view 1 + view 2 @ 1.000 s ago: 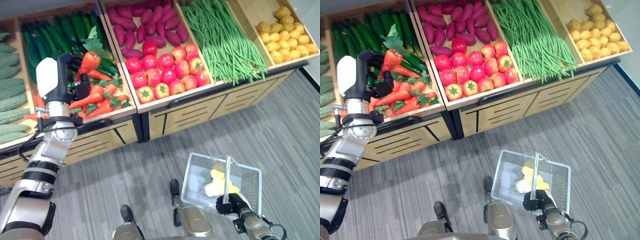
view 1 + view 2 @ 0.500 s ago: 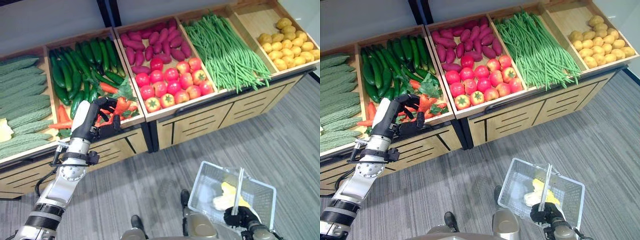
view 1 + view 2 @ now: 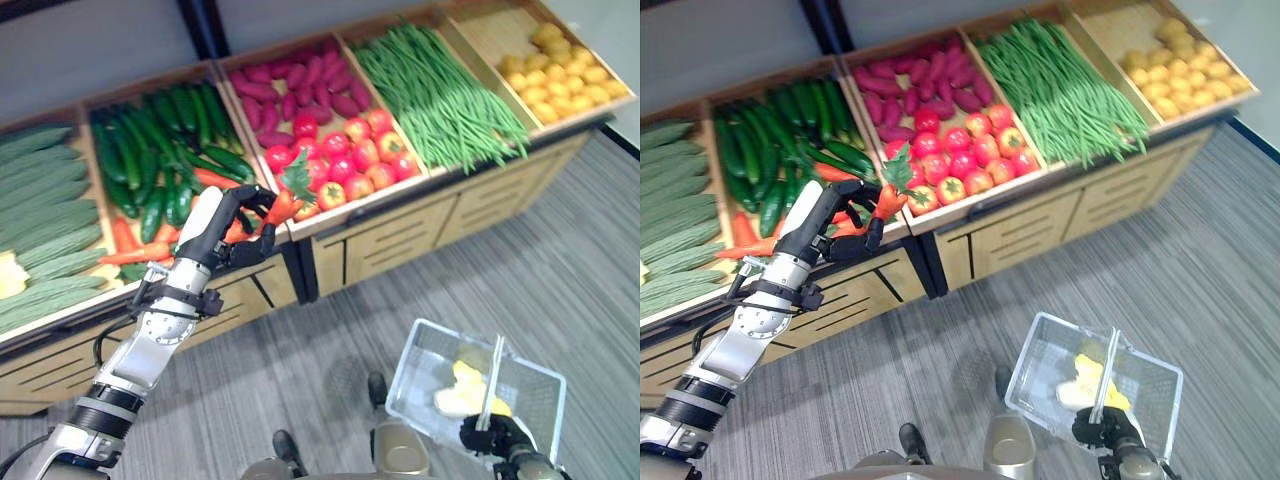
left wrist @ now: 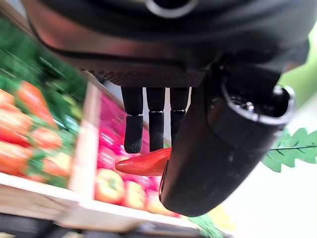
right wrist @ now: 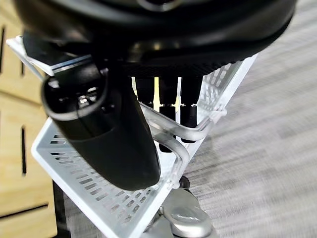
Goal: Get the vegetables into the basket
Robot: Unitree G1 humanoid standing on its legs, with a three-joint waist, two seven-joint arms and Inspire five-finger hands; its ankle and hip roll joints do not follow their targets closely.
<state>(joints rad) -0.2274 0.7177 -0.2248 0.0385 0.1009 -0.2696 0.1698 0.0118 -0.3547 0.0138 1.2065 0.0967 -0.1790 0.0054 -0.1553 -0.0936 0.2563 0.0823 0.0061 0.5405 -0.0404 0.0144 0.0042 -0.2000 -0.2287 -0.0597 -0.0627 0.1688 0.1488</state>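
- Currently, the left hand (image 3: 222,226) is gripping a carrot (image 3: 283,206) between curled fingers and thumb, holding it above the front edge of the produce crates (image 3: 330,215).
- The right hand (image 3: 1097,430) is clenching the handle of the basket (image 3: 1040,352), low over the floor.
- Judged step: carrying. The next move is calling for a swing across to the basket, well apart.
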